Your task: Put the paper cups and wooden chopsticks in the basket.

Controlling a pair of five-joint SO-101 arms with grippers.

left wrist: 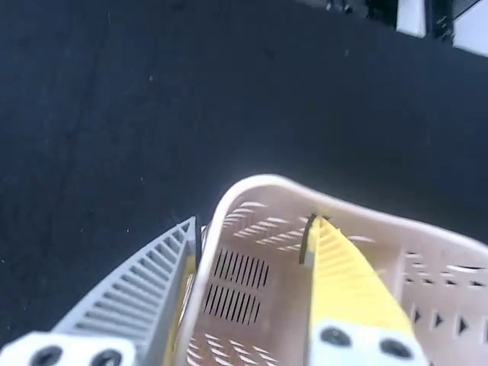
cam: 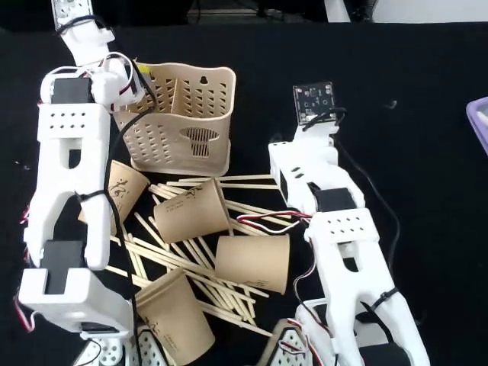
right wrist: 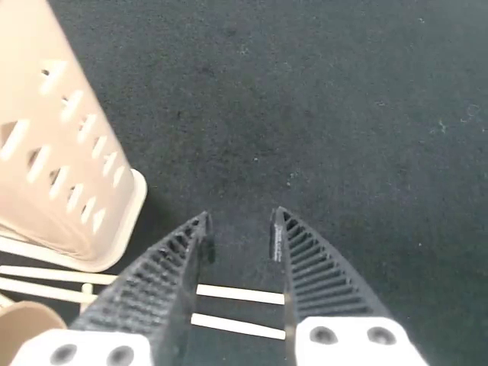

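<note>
Perforated basket (left wrist: 252,229) wall stands between parted left jaws; right jaws gape over thin chopsticks (right wrist: 236,292).

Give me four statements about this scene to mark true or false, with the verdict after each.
1. The basket stands upright on the table. True.
2. The paper cups are inside the basket. False: they lie on their sides on the table, among the chopsticks.
3. The right gripper is open above chopsticks, beside the basket. True.
4. The left gripper holds a paper cup. False: it straddles the basket's rim, one finger inside and one outside, with no cup in it.
</note>
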